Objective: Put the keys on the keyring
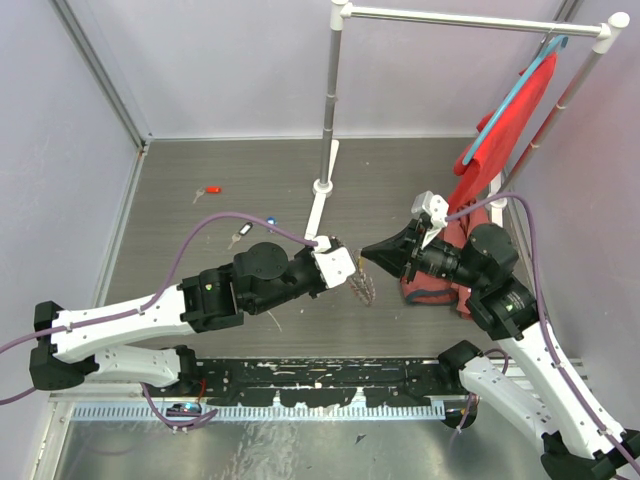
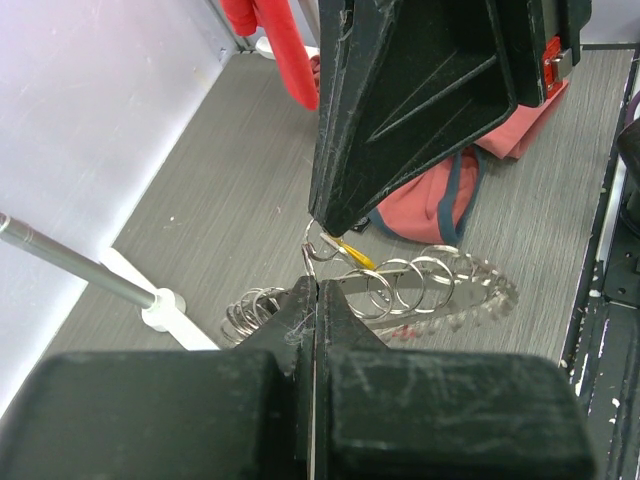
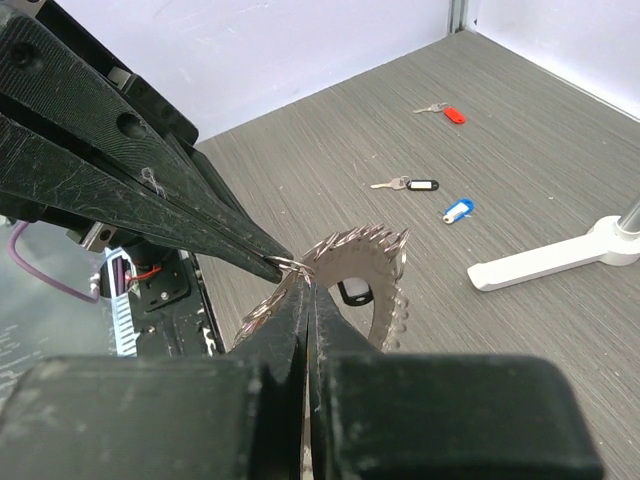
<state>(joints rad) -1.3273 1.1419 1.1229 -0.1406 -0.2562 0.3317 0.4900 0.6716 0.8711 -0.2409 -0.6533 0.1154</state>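
Step in hand: threading. My left gripper is clamped on the keyring and holds it aloft. My right gripper is closed at the ring's top beside a yellow key; whether it pinches that key, I cannot tell. Next move: seat the key, then fetch the red key.

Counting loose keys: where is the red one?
On the table's far left in the top view, the red key lies just beyond the black key and blue key.
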